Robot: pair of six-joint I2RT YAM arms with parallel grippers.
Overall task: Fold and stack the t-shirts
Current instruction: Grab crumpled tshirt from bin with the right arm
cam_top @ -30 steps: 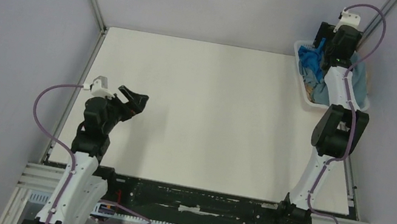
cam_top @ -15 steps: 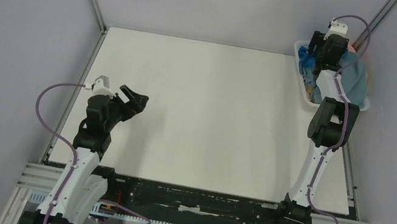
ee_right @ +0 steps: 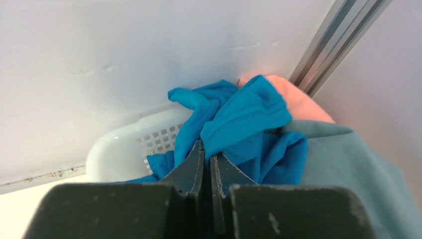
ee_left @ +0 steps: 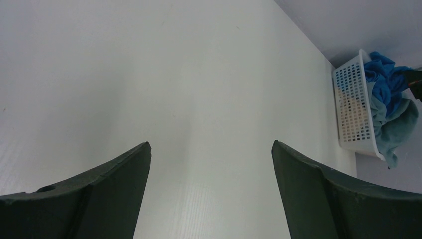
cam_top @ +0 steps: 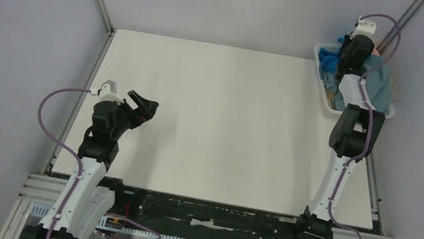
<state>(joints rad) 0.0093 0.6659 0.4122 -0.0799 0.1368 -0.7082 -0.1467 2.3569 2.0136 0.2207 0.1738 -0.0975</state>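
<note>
Your right hand [ee_right: 207, 155] is gripping the cobalt-blue t-shirt [ee_right: 244, 117] in the basket [ee_right: 119, 147] | left hand [ee_left: 209, 149] is hanging open, well apart from the basket | be lifting slowly, clearing its rim.

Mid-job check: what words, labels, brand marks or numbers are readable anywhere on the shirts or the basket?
No readable text in any view.
The bright blue t-shirt, the grey-blue t-shirt and the salmon-pink cloth show no print or tag.
The white basket shows plain lattice and no label.
</note>
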